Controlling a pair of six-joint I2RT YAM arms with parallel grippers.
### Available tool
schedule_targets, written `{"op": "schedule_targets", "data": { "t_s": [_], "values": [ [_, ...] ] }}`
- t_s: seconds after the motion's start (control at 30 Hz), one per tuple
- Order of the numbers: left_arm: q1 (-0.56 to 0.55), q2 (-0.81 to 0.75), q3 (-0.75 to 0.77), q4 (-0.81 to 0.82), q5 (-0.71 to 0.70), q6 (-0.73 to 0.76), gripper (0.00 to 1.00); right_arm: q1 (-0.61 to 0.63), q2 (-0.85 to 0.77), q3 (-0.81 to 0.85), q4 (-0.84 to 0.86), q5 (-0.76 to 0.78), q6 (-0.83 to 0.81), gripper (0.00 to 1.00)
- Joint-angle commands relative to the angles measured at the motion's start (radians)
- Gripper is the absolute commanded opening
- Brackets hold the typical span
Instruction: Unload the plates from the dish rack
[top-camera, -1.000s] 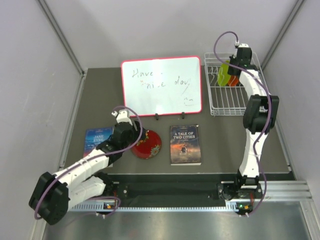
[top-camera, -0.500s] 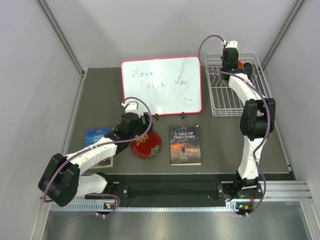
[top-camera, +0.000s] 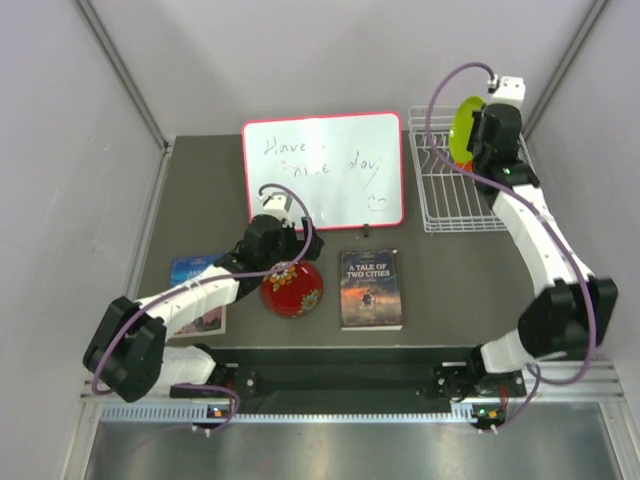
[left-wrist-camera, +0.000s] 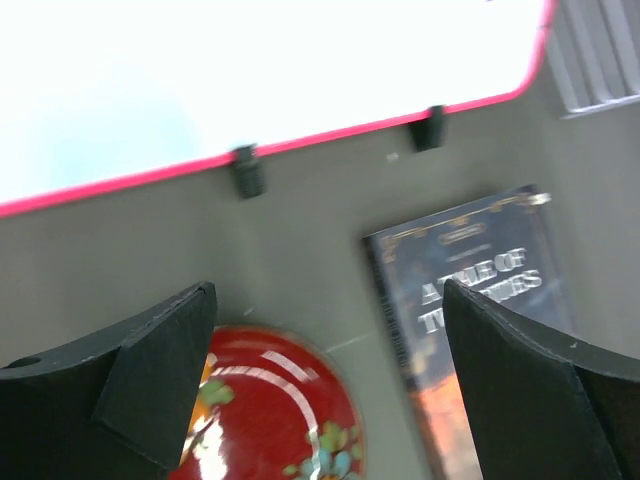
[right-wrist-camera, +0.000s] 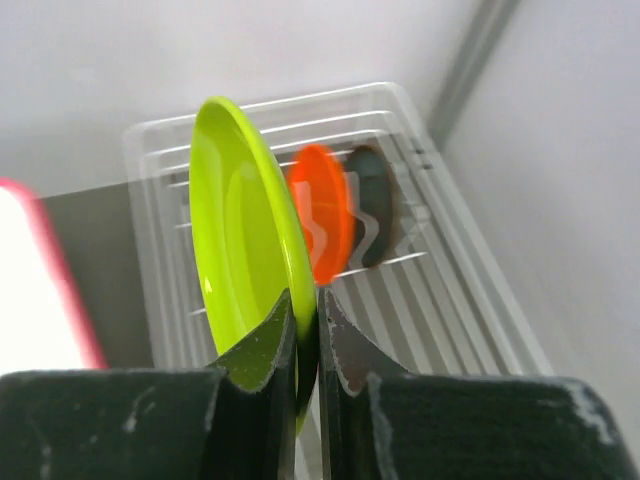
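My right gripper (top-camera: 478, 138) is shut on the rim of the lime green plate (top-camera: 464, 128), holding it on edge above the white wire dish rack (top-camera: 452, 205). In the right wrist view the fingers (right-wrist-camera: 303, 300) pinch the lime plate (right-wrist-camera: 235, 230). Behind it the orange plate (right-wrist-camera: 322, 212) and a dark teal plate (right-wrist-camera: 372, 200) stand upright in the rack (right-wrist-camera: 460, 300). The dark red flowered plate (top-camera: 292, 288) lies flat on the table. My left gripper (top-camera: 288, 262) hangs open and empty just above its far edge (left-wrist-camera: 328, 300), with the red plate (left-wrist-camera: 270, 410) below.
A red-framed whiteboard (top-camera: 322, 170) stands at the back middle on two black feet. A book, A Tale of Two Cities (top-camera: 370, 290), lies right of the red plate. A blue Jane Eyre book (top-camera: 195, 275) lies partly under my left arm.
My right gripper has lifted the lime green plate up out of the rack slots. My left gripper has moved right and forward over the red plate.
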Motion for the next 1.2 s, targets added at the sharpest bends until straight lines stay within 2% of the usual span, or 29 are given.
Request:
{"op": "schedule_targets", "data": {
  "t_s": [0.0, 0.07, 0.13, 0.3, 0.4, 0.57, 0.87, 0.9, 1.0, 1.03, 1.07, 1.1, 1.17],
  "values": [
    [0.001, 0.041, 0.056, 0.194, 0.217, 0.025, 0.99, -0.001, -0.206, -0.161, -0.02, -0.437, 0.215, 0.0],
    [0.001, 0.072, 0.047, 0.32, 0.297, 0.049, 0.99, 0.001, -0.251, -0.245, -0.014, -0.542, 0.26, 0.0],
    [0.001, 0.101, 0.06, 0.377, 0.36, 0.037, 0.99, 0.007, -0.308, -0.302, 0.006, -0.685, 0.318, 0.0],
    [0.001, 0.207, 0.1, 0.507, 0.443, -0.024, 0.99, 0.017, -0.409, -0.454, 0.035, -0.838, 0.387, 0.0],
    [0.001, 0.245, 0.105, 0.596, 0.472, -0.083, 0.99, 0.042, -0.45, -0.529, 0.064, -0.857, 0.424, 0.0],
    [0.001, 0.304, 0.137, 0.649, 0.514, -0.152, 0.99, 0.066, -0.496, -0.669, 0.182, -0.906, 0.513, 0.0],
    [0.001, 0.385, 0.119, 0.84, 0.558, -0.29, 0.99, 0.113, -0.487, -0.779, 0.351, -0.972, 0.622, 0.0],
    [0.001, 0.39, 0.107, 0.857, 0.56, -0.299, 0.9, 0.114, -0.481, -0.781, 0.371, -0.978, 0.636, 0.0],
    [-0.001, 0.396, 0.087, 0.89, 0.558, -0.324, 0.52, 0.122, -0.466, -0.786, 0.388, -0.983, 0.641, 0.0],
    [0.001, 0.39, 0.082, 0.883, 0.548, -0.328, 0.18, 0.122, -0.464, -0.787, 0.39, -0.981, 0.641, 0.0],
    [0.001, 0.387, 0.08, 0.873, 0.538, -0.327, 0.05, 0.122, -0.461, -0.784, 0.388, -0.981, 0.638, 0.0],
    [0.001, 0.384, 0.076, 0.856, 0.537, -0.325, 0.0, 0.122, -0.458, -0.784, 0.388, -0.981, 0.634, 0.0],
    [0.001, 0.371, 0.074, 0.833, 0.529, -0.305, 0.0, 0.123, -0.446, -0.776, 0.388, -0.987, 0.63, 0.0]
  ]
}}
